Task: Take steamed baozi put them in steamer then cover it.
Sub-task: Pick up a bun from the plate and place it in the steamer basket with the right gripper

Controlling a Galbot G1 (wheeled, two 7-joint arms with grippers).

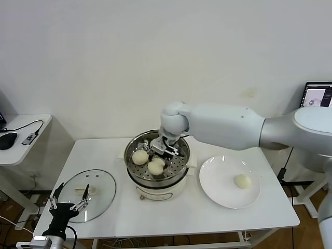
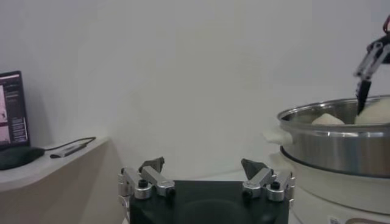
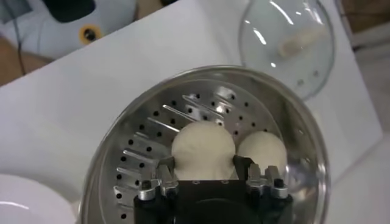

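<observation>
Steamed baozi (image 3: 203,148) between the fingers of the right gripper (image 1: 165,150), low inside the steamer (image 1: 182,171). The jaws stand wide, one finger on each flank of the bun; we judge it held, or just being let go, on the perforated tray (image 3: 152,152). We read the low position as deliberate, so the bun is set down rather than dropped.

Beside the claw, a second bun (image 3: 263,152) touches the gripped one, and the head view shows a further bun (image 1: 139,157) on the tray toward the robot's left. Outward to the robot's right, one bun (image 1: 242,181) waits on the white plate (image 1: 215,192). Outward to the left, the cover (image 1: 104,194) lies flat on the table (image 1: 171,212), within reach of the idle left gripper (image 1: 69,199), whose fingers are spread wide and empty, parked at the table's near edge.

Hidden or uncertain: the gripper body masks the contact between bun and tray, so we cannot tell whether the bun already rests there. The right arm covers the steamer's far rim. Finger pressure cannot be judged.
</observation>
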